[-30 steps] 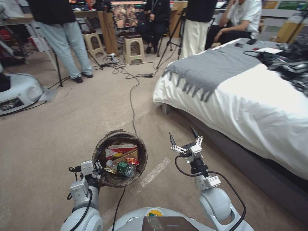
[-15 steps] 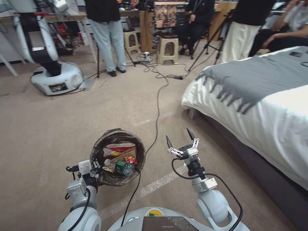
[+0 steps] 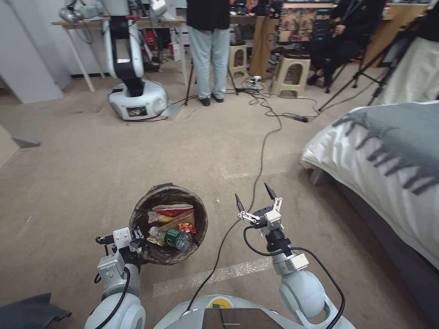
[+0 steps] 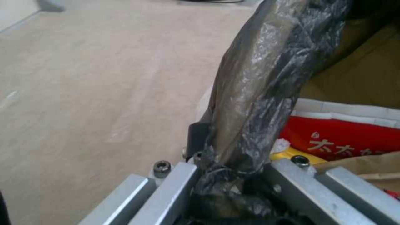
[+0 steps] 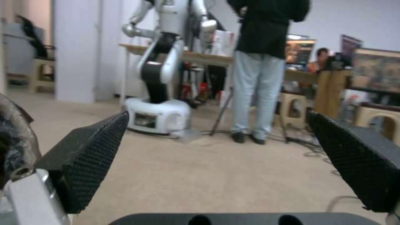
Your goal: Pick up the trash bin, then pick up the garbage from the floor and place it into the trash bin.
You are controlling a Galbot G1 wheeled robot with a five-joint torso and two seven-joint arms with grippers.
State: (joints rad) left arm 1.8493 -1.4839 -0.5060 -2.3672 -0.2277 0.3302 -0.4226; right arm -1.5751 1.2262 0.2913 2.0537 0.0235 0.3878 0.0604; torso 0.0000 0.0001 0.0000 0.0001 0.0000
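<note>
The trash bin point(image 3: 169, 187), a round bucket lined with a dark bag, hangs at my front left. My left gripper point(image 3: 137, 240) is shut on its near rim. In the left wrist view the bag-covered rim point(image 4: 258, 78) is pinched between the left gripper's point(image 4: 227, 168) fingers. Garbage lies inside: a red and white wrapper point(image 3: 171, 211), tan paper point(image 3: 180, 221) and a green-labelled bottle point(image 3: 176, 238). The wrapper point(image 4: 346, 137) is seen close up in the left wrist view. My right gripper point(image 3: 252, 194) stands open and empty to the right of the bin, its black fingertips point(image 5: 92, 150) spread wide.
A bed point(image 3: 366, 160) with a grey throw fills the right side. A black cable point(image 3: 260, 151) runs across the carpet toward me. Another robot point(image 3: 132, 91), a standing person, stools and a tripod are at the back. A dark sheet point(image 3: 27, 310) lies at my near left.
The whole picture has shifted to the right, so the camera has turned left; the bed now sits at the right edge. Both arms and the held bin keep their places before me.
</note>
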